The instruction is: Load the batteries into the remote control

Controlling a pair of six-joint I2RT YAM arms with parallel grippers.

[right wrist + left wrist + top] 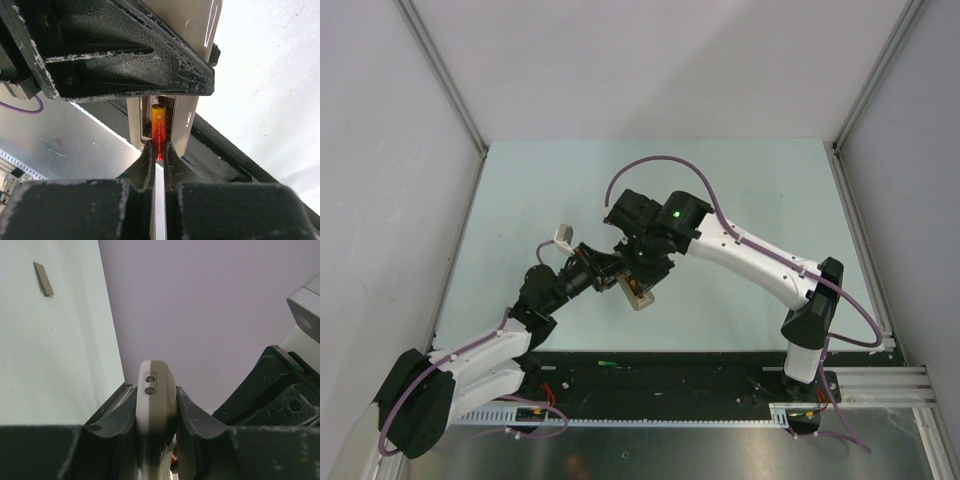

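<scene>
The left gripper clamps the remote control while the right gripper pinches the red battery, seemingly partway seated in it; no other batteries show.

One remote control; one battery in view, red-orange; one flat grey cover piece, lying on the single pale green worktop; two arms, the left arm and the right arm; one gripper on each, so two, the left gripper and the right gripper; two dark fingers per gripper; one small green item on the dark rail at the near edge, too small to name.
</scene>
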